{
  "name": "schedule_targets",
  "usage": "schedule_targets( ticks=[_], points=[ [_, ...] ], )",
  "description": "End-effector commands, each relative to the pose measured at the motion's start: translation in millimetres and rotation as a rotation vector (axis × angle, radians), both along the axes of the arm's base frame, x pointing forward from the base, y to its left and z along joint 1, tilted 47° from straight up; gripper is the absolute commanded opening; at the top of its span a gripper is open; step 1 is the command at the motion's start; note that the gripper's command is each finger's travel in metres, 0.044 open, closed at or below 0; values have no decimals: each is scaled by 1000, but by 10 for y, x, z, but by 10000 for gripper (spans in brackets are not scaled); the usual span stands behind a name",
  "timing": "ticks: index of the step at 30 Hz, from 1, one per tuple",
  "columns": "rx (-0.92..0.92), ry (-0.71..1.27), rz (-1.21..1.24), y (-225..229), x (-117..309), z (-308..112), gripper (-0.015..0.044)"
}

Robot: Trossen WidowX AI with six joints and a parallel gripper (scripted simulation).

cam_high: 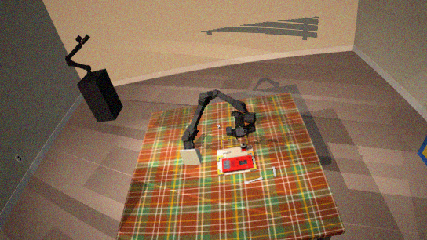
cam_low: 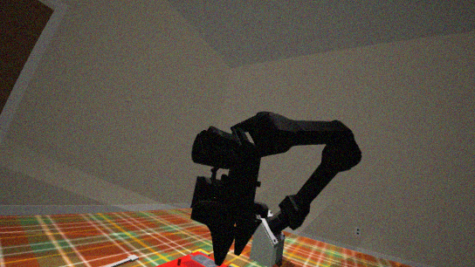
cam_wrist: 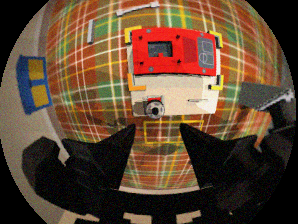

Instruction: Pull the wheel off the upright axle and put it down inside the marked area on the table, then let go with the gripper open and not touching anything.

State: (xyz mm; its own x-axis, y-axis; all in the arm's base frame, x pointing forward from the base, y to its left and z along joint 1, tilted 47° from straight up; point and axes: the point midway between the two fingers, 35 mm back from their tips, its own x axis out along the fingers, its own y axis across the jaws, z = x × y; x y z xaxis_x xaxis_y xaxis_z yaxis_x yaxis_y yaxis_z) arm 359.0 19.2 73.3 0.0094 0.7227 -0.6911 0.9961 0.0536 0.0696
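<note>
I count one small round dark wheel with a pale face (cam_high: 243, 147) (cam_wrist: 155, 110), one red rectangular panel (cam_high: 237, 169) (cam_low: 185, 262) (cam_wrist: 172, 69), one cream flat board (cam_high: 235, 151) (cam_wrist: 175, 92), four yellow-to-orange corner brackets (cam_wrist: 217, 83), two slim pale-grey bars (cam_high: 253, 180) (cam_low: 122, 262) (cam_wrist: 137, 9), one yellow rectangular outline (cam_wrist: 145, 132), one blue-and-yellow boxy object (cam_wrist: 34, 82), one plaid-covered table (cam_high: 188, 208) (cam_low: 44, 236) (cam_wrist: 107, 75), and my two black tapered fingers (cam_low: 223, 244).
</note>
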Motion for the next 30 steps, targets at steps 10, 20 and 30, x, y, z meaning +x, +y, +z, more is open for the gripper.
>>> schedule_targets(
  ticks=[10, 20, 30],
  points=[
    [3, 9, -4, 421, 44, -381, 300],
    [1, 13, 7, 533, 14, -491, 234],
    [1, 13, 7, 533, 14, -491, 168]
  ],
)
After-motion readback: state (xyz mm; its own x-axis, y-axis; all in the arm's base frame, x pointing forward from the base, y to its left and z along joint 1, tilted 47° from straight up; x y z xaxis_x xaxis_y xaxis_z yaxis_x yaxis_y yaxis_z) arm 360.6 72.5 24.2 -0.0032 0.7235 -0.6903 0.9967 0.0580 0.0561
